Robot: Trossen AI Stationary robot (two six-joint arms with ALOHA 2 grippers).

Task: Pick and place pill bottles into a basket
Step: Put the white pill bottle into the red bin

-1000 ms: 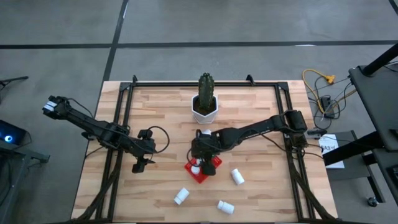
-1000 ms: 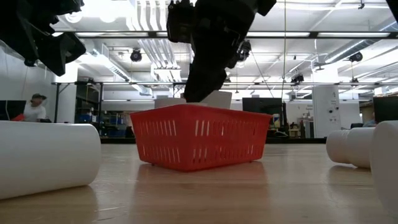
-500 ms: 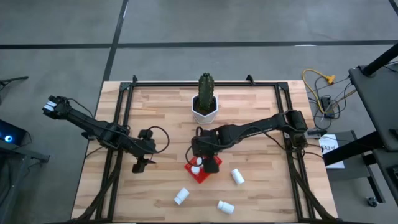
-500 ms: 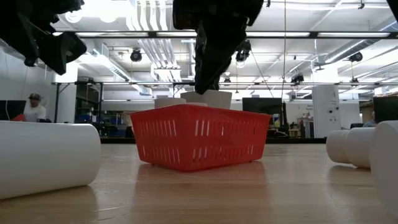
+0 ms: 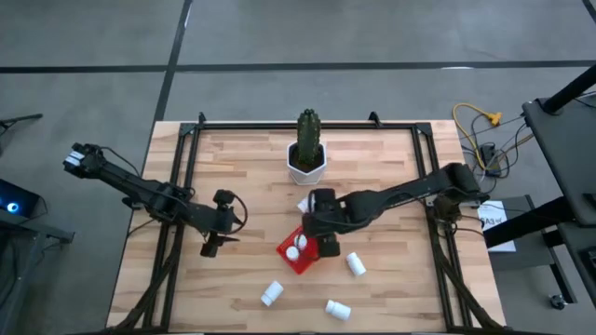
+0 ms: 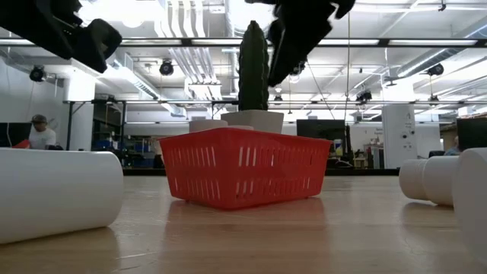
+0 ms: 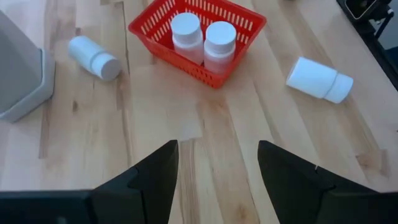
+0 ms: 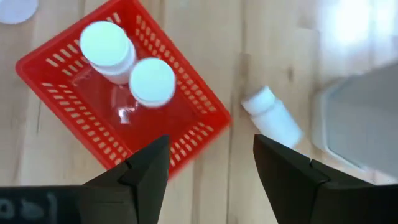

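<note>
Two slim black jointed arms; the left tool (image 5: 212,244) trails a looped black cable, and both tools (image 8: 208,165) have broad matte-black fingers.

No text, label, brand or number is readable on the pill bottles (image 7: 203,38) or the basket (image 7: 247,22).

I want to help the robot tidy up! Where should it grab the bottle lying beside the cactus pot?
Around the middle of the bottle, coming straight down from above. It lies on its side, so its round sides are free for the fingers. The pot stands close by and would likely crowd a sideways approach. The open right gripper looks nearest.
</note>
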